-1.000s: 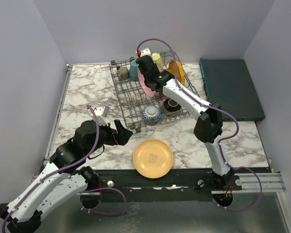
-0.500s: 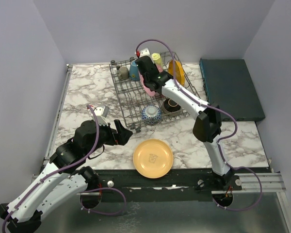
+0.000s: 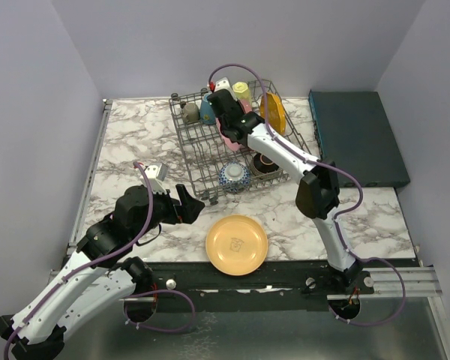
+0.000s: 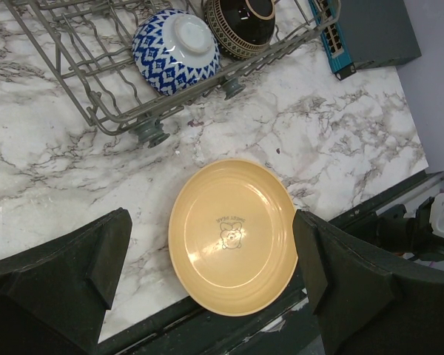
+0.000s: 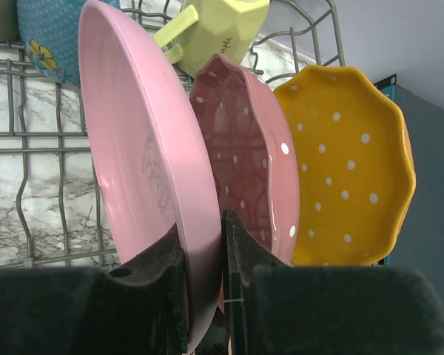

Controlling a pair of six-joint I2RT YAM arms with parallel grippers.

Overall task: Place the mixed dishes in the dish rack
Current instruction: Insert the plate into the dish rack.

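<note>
right gripper [image 5: 203, 244] was clenched on the lower rim of a plain pink plate [image 5: 144, 163], one finger on each face. the plate stood on edge inside the dish rack [image 3: 191, 146], just beside the pink dotted plate [image 5: 244, 155], with the orange dotted plate [image 5: 348, 163] one slot further over. all three faces ran roughly parallel. a yellow mug [image 5: 222, 26] sat behind them at the rack's far end. it couldn't be told whether the plain plate's rim was already seated between tines, since the fingers hid it.

left gripper [image 4: 214, 259] was released, jaws spread wide and holding nothing, hovering over the table [image 3: 127, 142] near the front edge. a yellow plate [image 4: 233, 233] lay flat, face up, by the table's near edge. it was right under and slightly ahead of the left jaws and well apart from the right arm, so the left arm looked the nearer one for it. being flat and round, it likely called for a rim grip from the side.

blue-white bowl [image 4: 176, 48] and dark brown bowl [image 4: 240, 26] were already in the rack's near corner. the task looked mostly done.
</note>
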